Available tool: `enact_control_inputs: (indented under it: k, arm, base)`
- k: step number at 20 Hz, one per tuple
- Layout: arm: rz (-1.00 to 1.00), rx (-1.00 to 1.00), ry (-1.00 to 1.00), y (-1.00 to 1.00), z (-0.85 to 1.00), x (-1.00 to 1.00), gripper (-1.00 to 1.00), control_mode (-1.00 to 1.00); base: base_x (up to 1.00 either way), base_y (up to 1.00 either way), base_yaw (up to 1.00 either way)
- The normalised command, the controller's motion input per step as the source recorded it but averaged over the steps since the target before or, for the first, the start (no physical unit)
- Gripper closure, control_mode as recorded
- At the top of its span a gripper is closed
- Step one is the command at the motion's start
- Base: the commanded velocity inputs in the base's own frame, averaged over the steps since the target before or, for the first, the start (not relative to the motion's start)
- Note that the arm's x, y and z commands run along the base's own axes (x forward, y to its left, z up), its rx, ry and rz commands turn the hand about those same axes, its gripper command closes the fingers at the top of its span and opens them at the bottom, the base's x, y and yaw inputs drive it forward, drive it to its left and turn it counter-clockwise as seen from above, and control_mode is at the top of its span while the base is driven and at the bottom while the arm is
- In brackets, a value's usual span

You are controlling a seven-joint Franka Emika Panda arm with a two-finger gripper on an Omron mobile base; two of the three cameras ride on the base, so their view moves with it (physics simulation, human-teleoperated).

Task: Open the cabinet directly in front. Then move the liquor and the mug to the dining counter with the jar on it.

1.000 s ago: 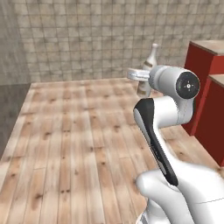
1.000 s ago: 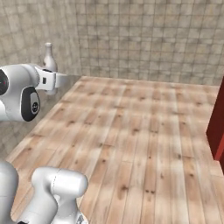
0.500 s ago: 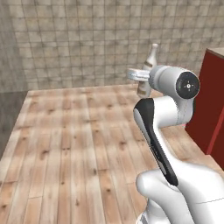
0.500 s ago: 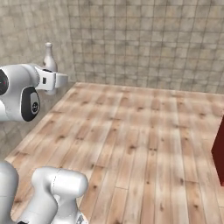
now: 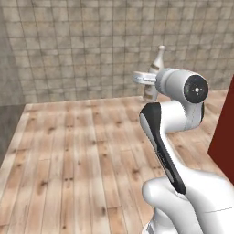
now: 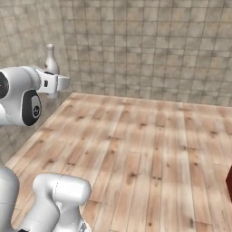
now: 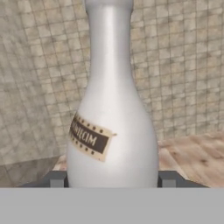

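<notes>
The liquor (image 7: 111, 113) is a slim pale bottle with a tan label, held upright between the two dark fingertips of my gripper (image 7: 112, 179), which is shut on its lower body. In the left base view the liquor (image 5: 158, 59) rises above the gripper (image 5: 147, 82) at chest height over the floor. From the right base view the liquor (image 6: 50, 58) stands behind the white hand of the gripper (image 6: 55, 84). The cabinet, mug, dining counter and jar are out of view.
A wooden plank floor (image 5: 82, 151) stretches ahead to a grey-beige tiled wall (image 6: 149, 41). A red furniture side (image 5: 225, 132) stands at the right edge of the left base view, and a red corner (image 6: 229, 183) shows low at the right in the right base view.
The whole picture has shifted in both base views: the camera has moved forward, and the red furniture slid toward the right edge. The liquor stays held in the gripper.
</notes>
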Motion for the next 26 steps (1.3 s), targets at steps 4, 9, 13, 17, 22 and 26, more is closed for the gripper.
enact_control_inputs:
  k: [4,9,13,17,22,26]
  arm:
    - [0.0,0.0,0.0,0.0,0.0,0.0,1.0,1.0]
    - [0.0,0.0,0.0,0.0,0.0,0.0,1.0,1.0]
    - [0.0,0.0,0.0,0.0,0.0,0.0,1.0,1.0]
    - [0.0,0.0,0.0,0.0,0.0,0.0,1.0,1.0]
    - [0.0,0.0,0.0,0.0,0.0,0.0,1.0,1.0]
    - [0.0,0.0,0.0,0.0,0.0,0.0,1.0,1.0]
  base:
    - [1.0,0.0,0.0]
    - [1.0,0.0,0.0]
    - [1.0,0.0,0.0]
    - [1.0,0.0,0.0]
    - [1.0,0.0,-0.11]
    - [1.0,0.0,-0.29]
